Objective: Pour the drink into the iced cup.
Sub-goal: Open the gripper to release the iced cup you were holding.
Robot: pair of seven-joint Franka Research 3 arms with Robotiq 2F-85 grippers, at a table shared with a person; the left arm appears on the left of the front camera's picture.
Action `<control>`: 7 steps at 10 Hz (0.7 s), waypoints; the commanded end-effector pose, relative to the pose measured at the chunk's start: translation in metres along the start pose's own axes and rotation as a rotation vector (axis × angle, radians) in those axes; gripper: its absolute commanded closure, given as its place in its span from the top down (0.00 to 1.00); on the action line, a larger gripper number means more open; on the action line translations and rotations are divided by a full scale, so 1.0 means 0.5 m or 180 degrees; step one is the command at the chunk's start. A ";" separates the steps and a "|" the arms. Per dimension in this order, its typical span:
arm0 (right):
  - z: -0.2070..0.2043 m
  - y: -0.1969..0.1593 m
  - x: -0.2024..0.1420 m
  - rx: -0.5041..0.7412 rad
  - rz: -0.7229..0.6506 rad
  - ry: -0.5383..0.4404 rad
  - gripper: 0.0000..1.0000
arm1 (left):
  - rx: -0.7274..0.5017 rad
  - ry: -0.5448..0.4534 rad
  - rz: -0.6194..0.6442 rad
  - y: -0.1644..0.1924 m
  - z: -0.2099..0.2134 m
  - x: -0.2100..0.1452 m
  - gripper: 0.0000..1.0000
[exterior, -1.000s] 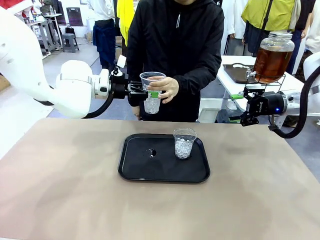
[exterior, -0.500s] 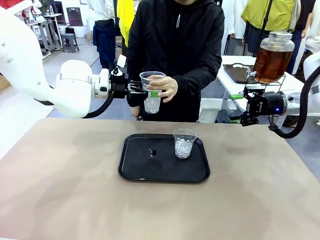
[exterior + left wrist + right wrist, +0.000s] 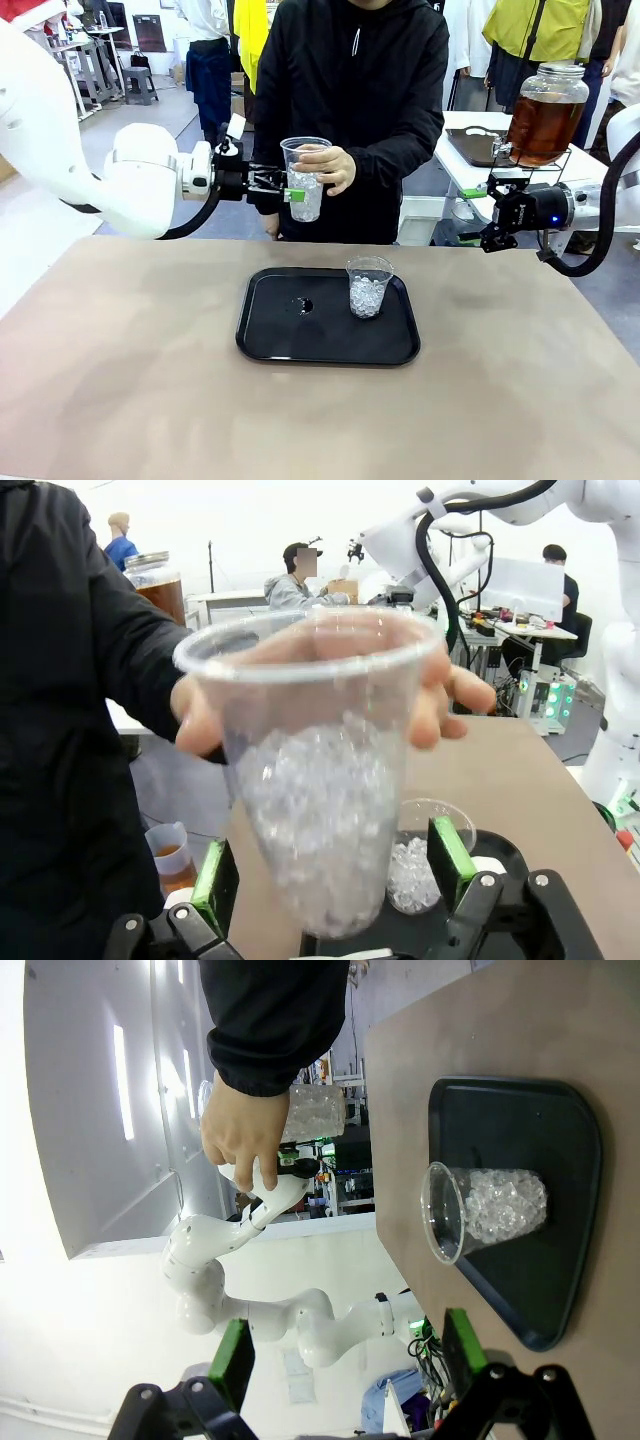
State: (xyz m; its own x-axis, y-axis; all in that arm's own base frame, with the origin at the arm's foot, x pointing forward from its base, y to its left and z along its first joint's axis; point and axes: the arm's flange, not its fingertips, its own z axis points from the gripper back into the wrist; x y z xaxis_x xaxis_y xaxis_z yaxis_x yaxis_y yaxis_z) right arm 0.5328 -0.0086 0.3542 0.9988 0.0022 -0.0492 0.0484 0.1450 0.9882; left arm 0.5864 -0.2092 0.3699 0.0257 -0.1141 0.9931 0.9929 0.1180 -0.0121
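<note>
A person's hand [image 3: 330,167] holds a clear iced cup [image 3: 305,180] in the air beyond the table's far edge. My left gripper [image 3: 290,184] is open, its green pads [image 3: 215,880] standing either side of that cup [image 3: 320,780] without gripping it. Another iced cup [image 3: 368,288] stands upright on the black tray [image 3: 270,340]. The amber drink fills a glass dispenser jar [image 3: 545,115] with a metal lid at the far right. My right gripper [image 3: 488,238] hangs open and empty just below and left of the jar; its view shows the tray cup [image 3: 485,1205].
The person in a black top stands at the far side, behind the raised cup. A white side table [image 3: 470,160] carries the jar's stand. A small dark spot [image 3: 304,305] lies on the tray. Bare brown tabletop surrounds the tray.
My left gripper went from shut on the raised cup to open and drew back slightly left. The person's hand now holds the cup, lifted a little. The right arm stayed still.
</note>
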 end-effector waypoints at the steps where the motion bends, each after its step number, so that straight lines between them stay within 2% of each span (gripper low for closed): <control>1: 0.001 0.003 0.002 -0.0005 0.0010 -0.0008 1.00 | -0.0090 0.0004 -0.0030 -0.031 0.050 -0.022 1.00; 7: 0.001 0.003 0.002 -0.0005 0.0010 -0.0008 1.00 | -0.0098 -0.0144 -0.0210 -0.110 0.234 -0.164 1.00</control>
State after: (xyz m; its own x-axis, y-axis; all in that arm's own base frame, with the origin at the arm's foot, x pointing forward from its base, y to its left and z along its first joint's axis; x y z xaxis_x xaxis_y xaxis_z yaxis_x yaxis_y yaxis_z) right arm 0.5326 -0.0088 0.3539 0.9988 0.0018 -0.0499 0.0491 0.1449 0.9882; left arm 0.5241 -0.0964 0.3018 -0.0077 -0.0767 0.9970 0.9949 0.1000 0.0153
